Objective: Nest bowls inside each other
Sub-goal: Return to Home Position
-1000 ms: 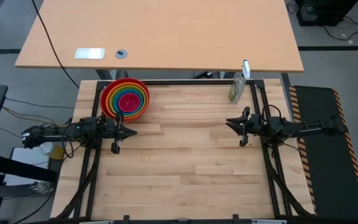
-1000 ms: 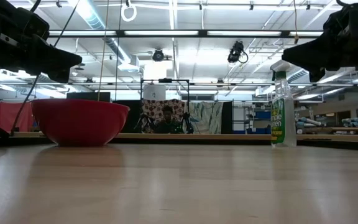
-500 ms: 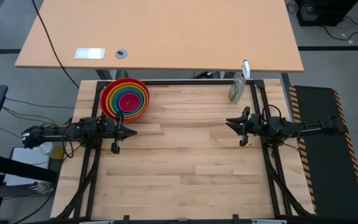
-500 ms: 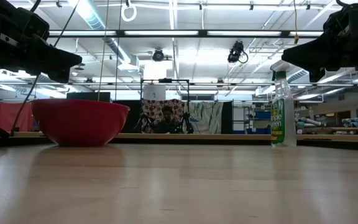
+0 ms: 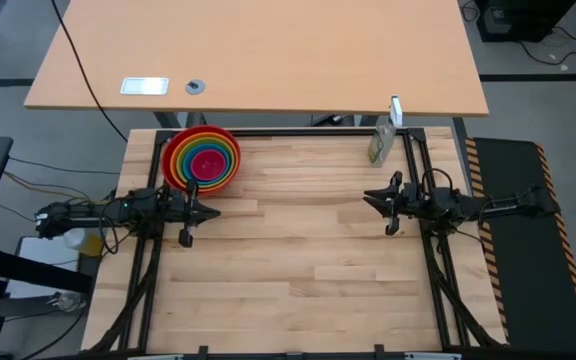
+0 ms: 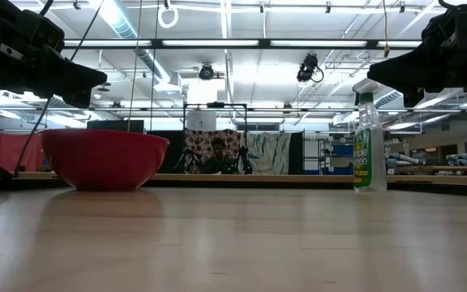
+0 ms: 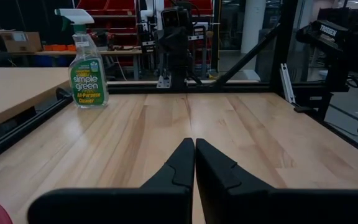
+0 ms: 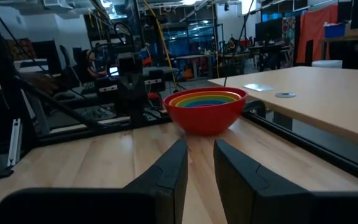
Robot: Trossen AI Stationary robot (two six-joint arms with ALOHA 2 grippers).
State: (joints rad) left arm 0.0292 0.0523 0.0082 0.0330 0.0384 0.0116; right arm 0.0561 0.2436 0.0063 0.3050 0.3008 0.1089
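Observation:
The bowls (image 5: 201,158) stand nested in one stack at the table's far left: red outermost, then orange, green and blue, with magenta pink in the middle. The red bowl (image 6: 104,158) rests by its base on the wood; the right wrist view shows the stack's rims (image 8: 205,99). My left gripper (image 5: 213,212) hovers level just near of the stack, fingers shut together (image 7: 194,144), holding nothing. My right gripper (image 5: 368,198) hovers level at the right side, facing the bowls, with a narrow gap between its fingers (image 8: 199,146) and nothing in it.
A green spray bottle (image 5: 380,143) stands at the table's far right corner, upright (image 6: 369,146). Black frame rails run along both sides (image 5: 138,270). A tan desk (image 5: 258,60) lies beyond the far edge. A person sits far behind (image 6: 217,154). The middle of the table is bare wood (image 5: 288,260).

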